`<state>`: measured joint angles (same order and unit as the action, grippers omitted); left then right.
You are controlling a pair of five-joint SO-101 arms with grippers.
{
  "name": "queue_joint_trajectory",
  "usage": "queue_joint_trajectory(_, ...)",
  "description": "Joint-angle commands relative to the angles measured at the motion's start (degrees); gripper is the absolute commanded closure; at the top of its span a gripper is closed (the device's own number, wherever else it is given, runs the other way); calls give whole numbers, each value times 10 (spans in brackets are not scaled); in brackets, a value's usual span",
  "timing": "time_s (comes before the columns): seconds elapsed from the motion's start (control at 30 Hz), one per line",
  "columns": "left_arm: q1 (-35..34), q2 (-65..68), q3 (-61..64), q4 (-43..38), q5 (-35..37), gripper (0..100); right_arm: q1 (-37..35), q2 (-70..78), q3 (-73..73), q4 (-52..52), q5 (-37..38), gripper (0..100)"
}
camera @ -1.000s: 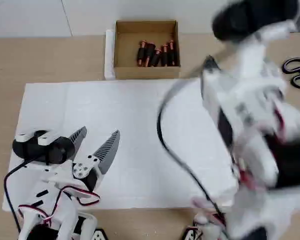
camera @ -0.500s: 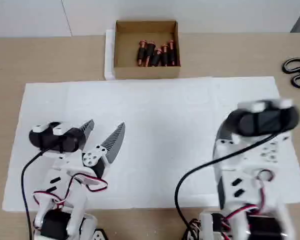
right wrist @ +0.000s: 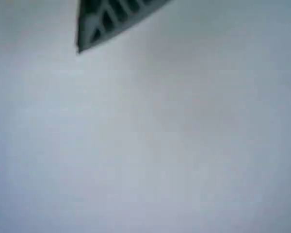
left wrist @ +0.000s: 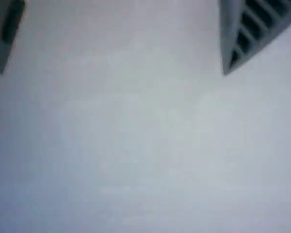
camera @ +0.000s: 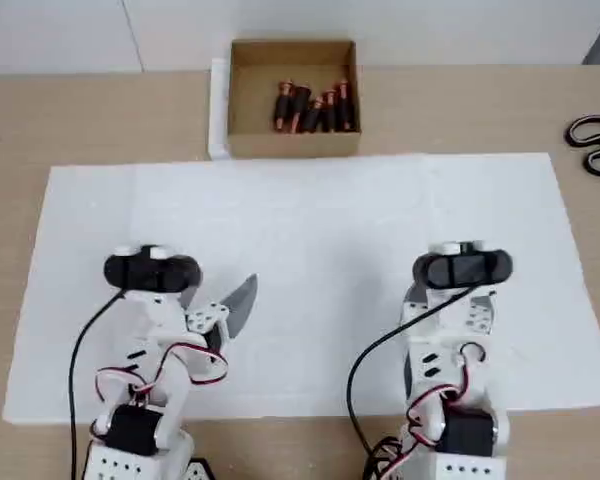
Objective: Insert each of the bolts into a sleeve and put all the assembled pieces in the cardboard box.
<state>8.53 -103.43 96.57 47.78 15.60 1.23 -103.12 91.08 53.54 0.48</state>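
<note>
The left claw (camera: 220,295) is low over the near part of the white sheet (camera: 330,220) that covers the middle of the counter (camera: 80,120). It is spread wide open. In the left wrist view its two ribbed fingers (left wrist: 247,34) stand far apart, with bare sheet between them. The right claw (camera: 416,300) is tucked under its own arm, low over the same sheet and well to the side of the left claw. Whether it is open or closed cannot be told. The cardboard box (camera: 245,100) sits on the counter well ahead of both claws, just past the far edge of the sheet. It is nearer the left claw's line than the right's. The assembled pieces (camera: 315,106), dark sleeves with copper-coloured bolt ends, lie side by side inside the box, bunched toward the side nearer the right claw. A white block (camera: 218,110) rests against the box wall on the opposite side. A pair of scissors (camera: 595,143) lies on the counter far ahead of the right claw and out to its outer side, off the sheet.
</note>
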Motion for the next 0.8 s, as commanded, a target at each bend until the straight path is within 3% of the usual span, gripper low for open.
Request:
queue_joint_trajectory(0.0, -2, -5, -1, -11, -1, 730, 1, -9, 36, -15, 4, 741)
queue_joint_trajectory(0.2, -1, -6, -1, 41, 0, 730, 0, -7, 54, -10, 4, 742)
queue_joint_trajectory(0.77, -1, -6, -1, 40, 0, 730, 2, -7, 54, -10, 6, 742)
